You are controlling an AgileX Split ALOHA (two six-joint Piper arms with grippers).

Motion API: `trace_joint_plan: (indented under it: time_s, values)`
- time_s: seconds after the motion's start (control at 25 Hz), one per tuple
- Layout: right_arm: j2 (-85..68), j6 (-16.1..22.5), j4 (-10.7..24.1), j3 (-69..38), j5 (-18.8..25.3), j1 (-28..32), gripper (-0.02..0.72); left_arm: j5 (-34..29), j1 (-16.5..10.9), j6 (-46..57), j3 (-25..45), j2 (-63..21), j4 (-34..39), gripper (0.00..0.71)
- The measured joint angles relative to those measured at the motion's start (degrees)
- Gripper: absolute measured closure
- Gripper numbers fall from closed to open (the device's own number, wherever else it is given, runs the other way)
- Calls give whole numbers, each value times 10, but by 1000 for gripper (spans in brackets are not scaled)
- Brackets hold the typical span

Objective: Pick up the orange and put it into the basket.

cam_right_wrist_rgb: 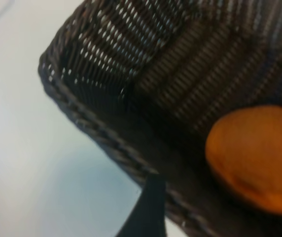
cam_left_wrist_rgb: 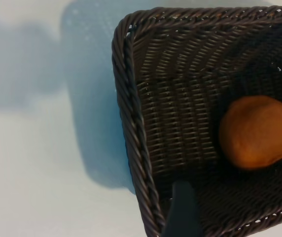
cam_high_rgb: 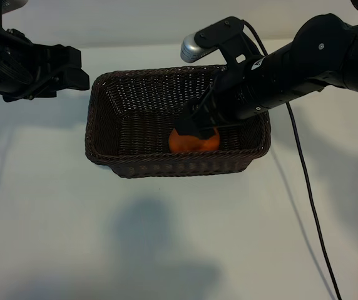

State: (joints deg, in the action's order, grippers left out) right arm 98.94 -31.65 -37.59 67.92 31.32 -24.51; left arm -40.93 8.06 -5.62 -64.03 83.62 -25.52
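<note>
The orange point(cam_high_rgb: 194, 142) is seen lying on the floor of the basket point(cam_high_rgb: 104, 134), close to the basket's near wall as the exterior view shows it, and a little toward the right-hand half. The right gripper point(cam_high_rgb: 199, 125) is reached down over the far rim into the basket, directly above the orange; its fingers are spread wide above the fruit and nothing is gripped between them. In the right wrist view the orange point(cam_right_wrist_rgb: 257, 158) is shown beside a woven corner, with one dark fingertip point(cam_right_wrist_rgb: 148, 210) at the rim. The left gripper point(cam_high_rgb: 72, 69) is held outside the basket, off its far-left corner, with jaws apart and nothing held. Bare basket floor is left open on the left side, and white table point(cam_high_rgb: 179, 237) is exposed all round the rim.
</note>
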Motion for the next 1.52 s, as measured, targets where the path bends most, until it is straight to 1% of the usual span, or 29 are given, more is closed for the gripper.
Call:
trace_joint_plan:
  time_s: [0.08,0.16,0.24,0.28,0.4,0.48,0.56,0.64,0.76,0.88,1.08,1.52]
  values:
    - [-10,21,10,1,17,0,7,0,0,0,0,0,0,120]
    - [-24,51,34,7,44,0,11,0,0,0,0,0,0,120]
    - [-38,89,74,27,90,0,11,0,0,0,0,0,0,120]
    - [-43,114,99,43,116,1,14,0,0,0,0,0,0,120]
    - [-50,186,178,97,213,1,22,0,0,-2,0,0,0,120]
    - [-52,230,231,129,257,1,35,0,0,-2,0,0,0,120]
    - [-56,258,270,156,288,1,52,0,0,-2,0,0,0,120]
    - [-66,273,295,173,317,1,71,0,0,-2,0,0,0,120]
    - [-88,279,319,179,334,1,96,0,0,-2,0,0,0,120]
    - [-109,284,334,180,339,1,101,1,0,-2,0,0,0,120]
    - [-123,292,336,183,352,1,101,3,0,-2,0,0,0,120]
    - [-123,312,338,182,352,1,104,4,0,-2,0,0,0,120]
